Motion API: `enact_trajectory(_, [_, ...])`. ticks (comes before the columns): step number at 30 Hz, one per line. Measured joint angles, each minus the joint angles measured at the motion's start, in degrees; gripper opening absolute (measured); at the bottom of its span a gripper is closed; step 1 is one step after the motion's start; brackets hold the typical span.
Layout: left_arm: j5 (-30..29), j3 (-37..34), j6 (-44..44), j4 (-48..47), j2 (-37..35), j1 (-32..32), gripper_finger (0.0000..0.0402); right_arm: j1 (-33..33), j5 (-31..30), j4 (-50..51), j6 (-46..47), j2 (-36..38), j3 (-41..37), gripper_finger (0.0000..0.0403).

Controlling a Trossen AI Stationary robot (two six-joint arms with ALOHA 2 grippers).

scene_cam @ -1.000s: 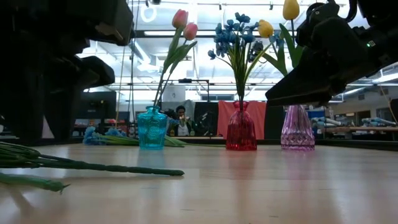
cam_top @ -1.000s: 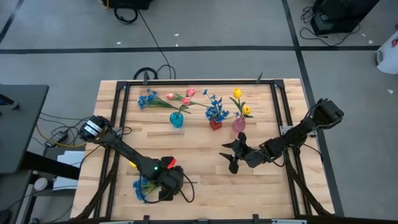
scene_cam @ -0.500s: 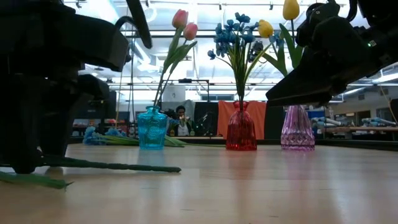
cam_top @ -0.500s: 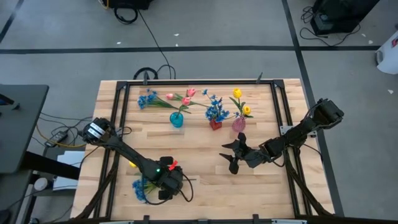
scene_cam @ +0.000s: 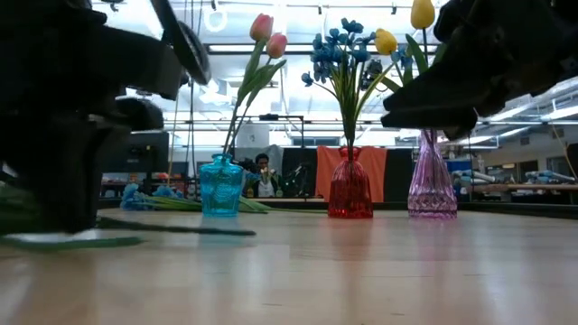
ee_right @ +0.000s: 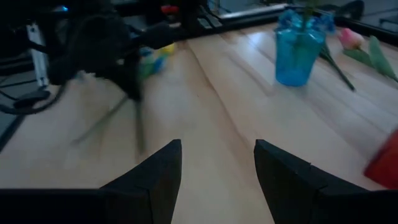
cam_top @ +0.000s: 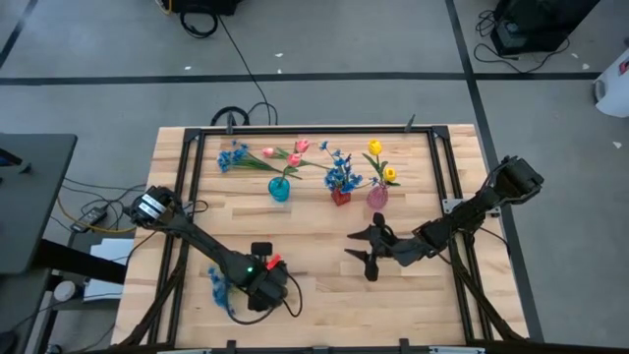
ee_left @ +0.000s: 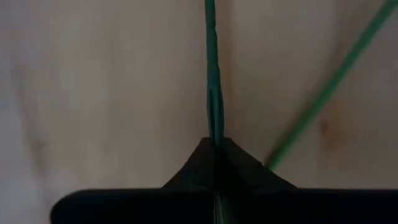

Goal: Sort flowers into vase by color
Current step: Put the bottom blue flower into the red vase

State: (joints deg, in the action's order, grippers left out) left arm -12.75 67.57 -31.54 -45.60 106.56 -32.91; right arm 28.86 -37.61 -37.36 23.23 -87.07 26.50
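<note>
A bushy blue spray (cam_top: 218,287) lies near the table's near-left corner, and my left gripper (cam_top: 258,291) is shut on its green stem (ee_left: 211,74). A second thin green stem (ee_left: 323,99) slants beside it. My right gripper (cam_top: 362,249) hovers open at mid-table, touching nothing. Along the far side stand a teal vase (cam_top: 279,189) with pink tulips, a red vase (cam_top: 340,196) with blue blossoms and a pink vase (cam_top: 376,198) with yellow tulips. Another blue spray (cam_top: 231,155) and a pink tulip (cam_top: 269,153) lie flat near the far edge. My left gripper pinches the spray's green stem (ee_left: 215,127) between its two shut fingers, coming from above and pointing down at the table. The stem runs on past the fingertips (ee_left: 233,152), low over the wood. I cannot tell whether it is lifted clear; a leaf (scene_cam: 72,241) lies on the table.
The three vases stand in a close row at the far middle. Bare wood (cam_top: 324,295) stretches between the two grippers and along the near edge. A dark frame (cam_top: 187,177) borders the table's sides. A person (scene_cam: 263,171) shows far behind the table in the low view.
My left gripper has come down to the table at the spray's stem. The spray has then shifted, its blossoms moving a little toward the far edge and its stem swinging round. My right gripper has risen slightly and barely moved across the table.
</note>
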Motion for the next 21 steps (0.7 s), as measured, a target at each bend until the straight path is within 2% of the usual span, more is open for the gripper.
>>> enact_trajectory(7, [-7.3, 4.9, 1.3, -8.0, 0.0, 0.0, 0.0048, 0.0, 0.8, -0.3, -1.3, 0.0, 1.2, 0.021])
enact_trajectory(15, [-16.7, 9.2, 8.9, -7.4, -0.1, 2.1, 0.0038, -1.4, 4.6, -0.3, -5.4, 0.0, 4.4, 0.021])
enact_trajectory(21, [-19.4, 9.7, 12.8, -2.4, -0.1, 4.8, 0.0037, -1.5, 5.8, -0.4, -8.8, 0.0, 5.5, 0.0209])
